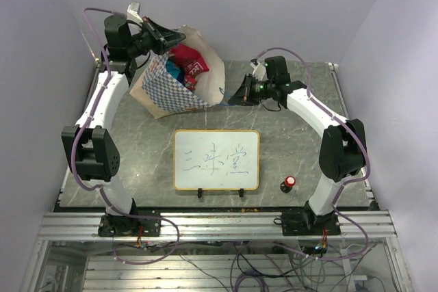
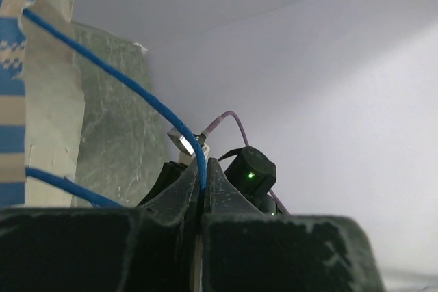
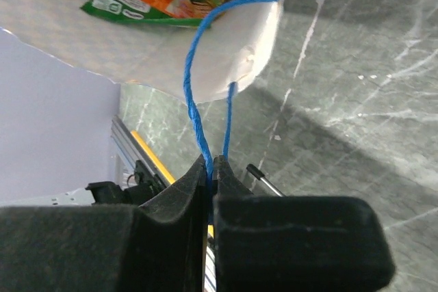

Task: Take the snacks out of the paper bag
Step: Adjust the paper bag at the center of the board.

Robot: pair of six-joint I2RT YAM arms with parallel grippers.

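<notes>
Item: paper bag, tan with a checkered band, tilted at the back left of the bench, its mouth spread between the two hands. Left hand: closed tight on the first cord handle, raised above the bag's left side. Right hand: closed tight on the second cord handle, low, just right of the bag. Contents: snacks, red and blue packets showing in the mouth, a green-and-orange one near the lip; we see none out on the bench. Step, as we judge it: opening and tipping the bag, emptying not yet begun. Next move likely calls for raising the bag's base so the packets slide out, or freeing one hand to reach in. Surface: grey marbled slab carrying a framed whiteboard and a red-capped knob. Room: plain pale lilac walls.
</notes>
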